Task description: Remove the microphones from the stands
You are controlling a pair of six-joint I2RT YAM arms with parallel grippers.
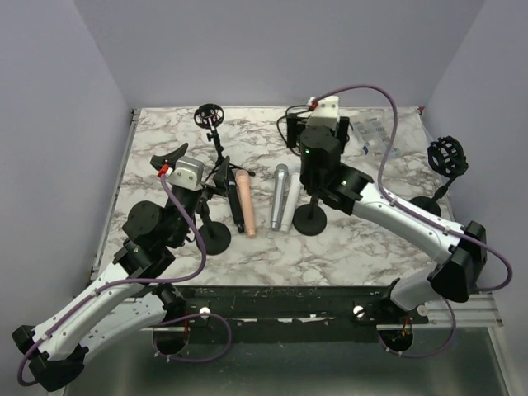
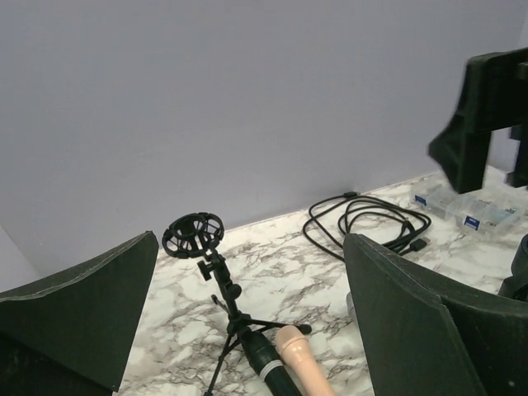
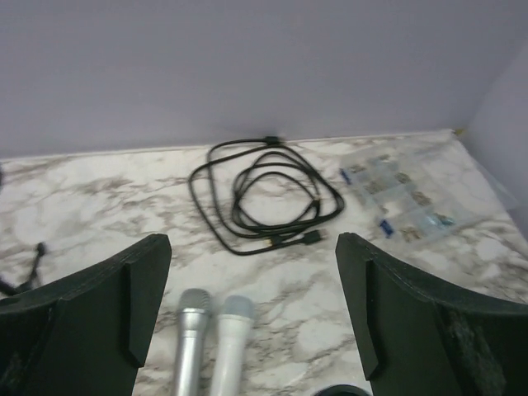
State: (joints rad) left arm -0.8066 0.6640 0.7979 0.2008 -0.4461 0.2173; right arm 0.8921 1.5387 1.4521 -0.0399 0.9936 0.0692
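Cable [image 3: 264,194] lies past your right claw [image 3: 252,272], two microphones [image 3: 191,330] below it; one microphone stand [image 2: 224,289] sits before your left claw [image 2: 250,272]. Both claws are spread apart.

High rear overview; two low wrist views wallward, cable [image 3: 312,237] common.

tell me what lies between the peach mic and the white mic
The silver mic, lying close beside the white mic, with bare marble between it and the peach mic. The top external view shows it.
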